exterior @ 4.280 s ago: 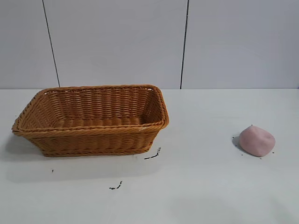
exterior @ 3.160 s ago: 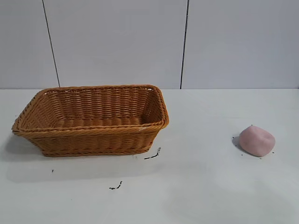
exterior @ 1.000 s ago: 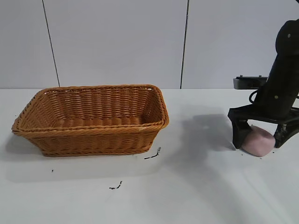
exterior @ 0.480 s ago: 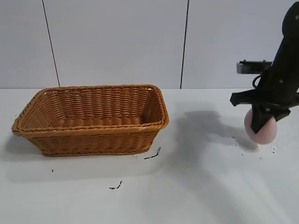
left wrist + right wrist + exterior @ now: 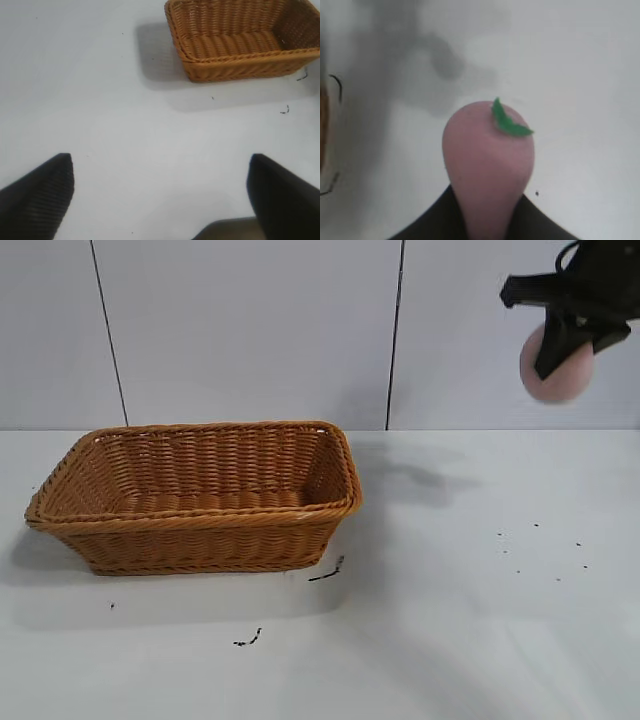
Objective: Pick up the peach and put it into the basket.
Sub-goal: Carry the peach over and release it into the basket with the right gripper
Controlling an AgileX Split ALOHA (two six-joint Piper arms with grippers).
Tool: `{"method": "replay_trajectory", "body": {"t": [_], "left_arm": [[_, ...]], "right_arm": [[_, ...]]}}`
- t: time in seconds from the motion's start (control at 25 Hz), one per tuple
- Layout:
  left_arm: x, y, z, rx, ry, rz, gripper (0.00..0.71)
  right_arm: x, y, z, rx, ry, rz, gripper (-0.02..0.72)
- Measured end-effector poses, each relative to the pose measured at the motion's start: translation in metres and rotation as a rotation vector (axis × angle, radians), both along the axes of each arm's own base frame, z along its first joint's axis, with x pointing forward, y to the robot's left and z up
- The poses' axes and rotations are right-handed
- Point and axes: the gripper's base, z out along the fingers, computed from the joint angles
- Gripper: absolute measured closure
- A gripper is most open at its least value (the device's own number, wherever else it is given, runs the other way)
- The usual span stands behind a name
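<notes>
My right gripper [image 5: 562, 340] is shut on the pale-pink peach [image 5: 562, 378] and holds it high above the table at the far right, well to the right of the basket. In the right wrist view the peach [image 5: 487, 160] is squeezed between the two dark fingers and shows a small green leaf. The orange-brown wicker basket [image 5: 200, 523] stands on the table at the left, with nothing visible inside; it also shows in the left wrist view [image 5: 240, 70]. My left gripper [image 5: 160, 180] is open and holds nothing, above bare table away from the basket.
The white table [image 5: 450, 620] carries a few small dark marks [image 5: 325, 573] in front of the basket and specks where the peach lay. A grey panelled wall stands behind.
My right gripper came in, closed on the peach and lifted it from the table to high above it. The basket has not moved.
</notes>
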Motion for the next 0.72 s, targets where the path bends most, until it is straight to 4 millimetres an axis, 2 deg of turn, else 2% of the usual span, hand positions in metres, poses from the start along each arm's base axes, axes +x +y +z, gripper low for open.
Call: {"method": "replay_trajectory", "body": {"t": [0.2,0.44,0.6,0.68,0.72], "left_arm": [[0.0,0.0,0.0,0.0,0.0,0.0,0.018],[0.0,0.0,0.0,0.0,0.0,0.0,0.018],[0.0,0.0,0.0,0.0,0.0,0.0,0.018],[0.0,0.0,0.0,0.0,0.0,0.0,0.018],[0.0,0.0,0.0,0.0,0.0,0.0,0.018]], "right_arm": [[0.007,0.069,-0.008,-0.004,0.012,0.138,0.666],[-0.007,0.157,-0.023,0.007,-0.009,0.311,0.666],[-0.008,0.194,-0.059,0.007,0.003,0.371,0.666],[-0.002,0.204,-0.083,0.007,0.002,0.376,0.666],[-0.002,0.204,-0.083,0.007,0.002,0.376,0.666]]}}
